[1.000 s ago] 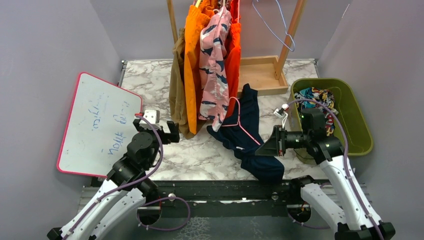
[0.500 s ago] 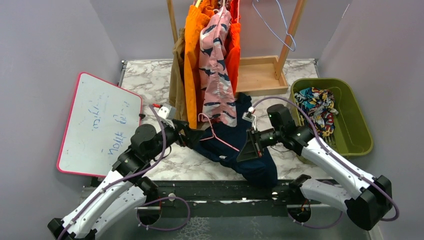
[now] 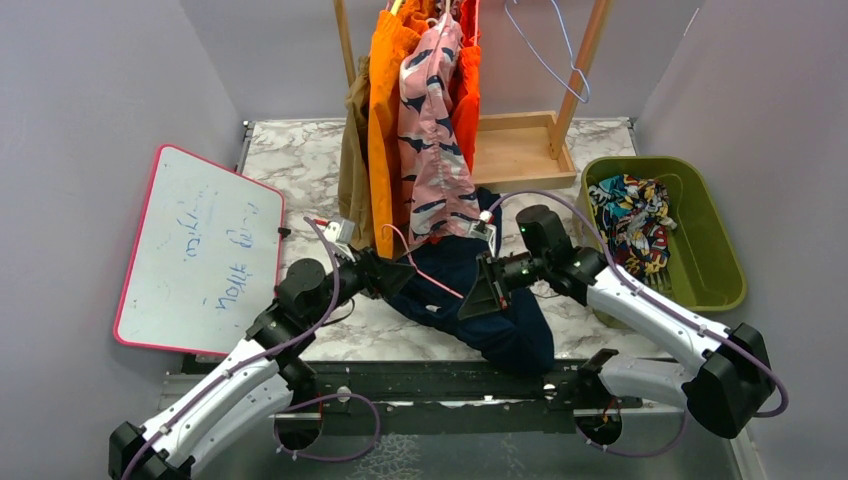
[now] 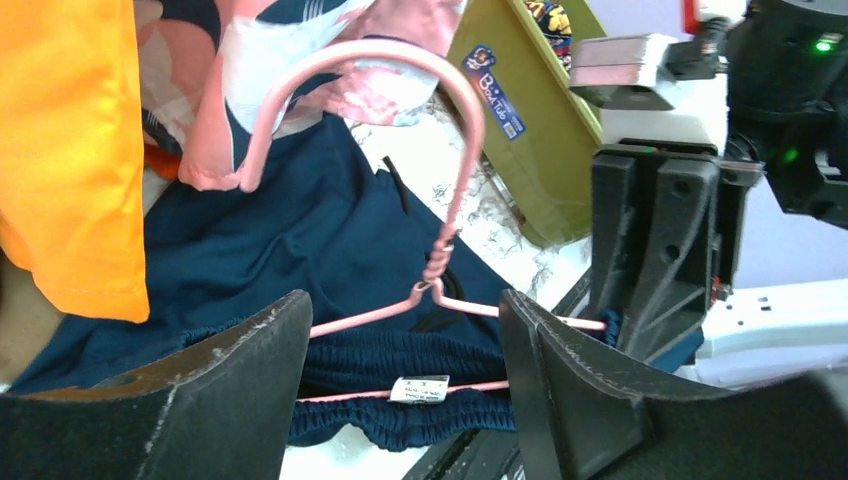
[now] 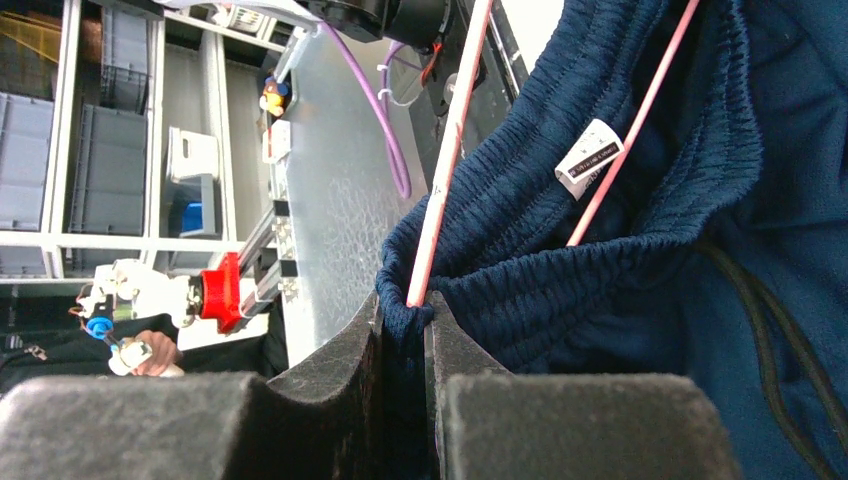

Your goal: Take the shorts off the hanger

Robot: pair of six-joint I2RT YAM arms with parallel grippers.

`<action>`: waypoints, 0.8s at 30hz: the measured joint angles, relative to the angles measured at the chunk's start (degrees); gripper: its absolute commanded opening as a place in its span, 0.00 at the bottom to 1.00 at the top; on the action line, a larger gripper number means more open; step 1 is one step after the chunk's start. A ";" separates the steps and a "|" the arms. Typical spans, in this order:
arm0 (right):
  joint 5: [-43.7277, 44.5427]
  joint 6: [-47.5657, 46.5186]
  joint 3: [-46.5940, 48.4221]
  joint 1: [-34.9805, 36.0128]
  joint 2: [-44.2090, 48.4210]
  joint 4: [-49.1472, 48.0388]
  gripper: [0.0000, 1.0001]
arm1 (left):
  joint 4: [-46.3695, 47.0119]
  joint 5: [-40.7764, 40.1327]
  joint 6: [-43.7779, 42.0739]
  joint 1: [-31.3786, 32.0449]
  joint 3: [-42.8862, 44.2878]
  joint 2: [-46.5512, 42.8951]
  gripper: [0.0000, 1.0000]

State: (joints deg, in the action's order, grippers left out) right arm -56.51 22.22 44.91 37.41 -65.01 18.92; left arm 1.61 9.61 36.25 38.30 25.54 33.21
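My left arm reaches low and forward over the marble surface (image 3: 300, 160), the left claw (image 3: 386, 274) pointing right toward the other arm. Its jaws stand apart; the twisted neck of the pink wire hanger (image 4: 437, 268) sits just beyond the gap, touching neither finger. My right arm bends in from the right, wrist turned leftward. The right claw (image 5: 405, 325) is clamped on the elastic waistband of the navy shorts (image 5: 620, 290), right at the hanger's corner. The shorts lie crumpled on the surface between both claws, threaded on the hanger, below the pink shorts (image 3: 435, 150) hanging from the wooden rack (image 3: 575, 90).
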 measured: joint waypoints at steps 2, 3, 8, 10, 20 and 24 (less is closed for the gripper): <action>0.15 0.90 -0.37 0.44 0.00 -1.38 0.01 | 2.60 -0.48 2.05 0.00 -1.99 0.85 0.66; 0.17 1.27 -0.63 0.52 0.00 -1.99 0.01 | 3.67 -0.74 2.93 0.00 -2.56 1.55 0.64; 0.28 1.99 -1.57 0.59 0.00 -3.13 0.01 | 8.22 -1.49 5.27 0.00 -3.26 4.63 0.52; 0.28 1.99 -1.57 0.63 0.00 -3.39 0.01 | 10.56 -1.68 5.99 0.00 -3.63 4.70 0.46; 0.61 1.99 -1.64 0.79 0.00 -3.48 0.01 | 17.99 -2.43 8.02 0.04 -3.69 9.03 0.22; 1.09 1.99 -1.75 0.79 0.00 -3.85 0.01 | 19.12 -2.12 8.33 0.07 -3.69 9.57 0.18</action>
State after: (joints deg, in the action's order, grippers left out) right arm -55.42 24.21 43.16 38.20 -65.01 15.07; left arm 20.73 7.49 44.58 38.37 21.85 42.78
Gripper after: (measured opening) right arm 0.152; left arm 0.199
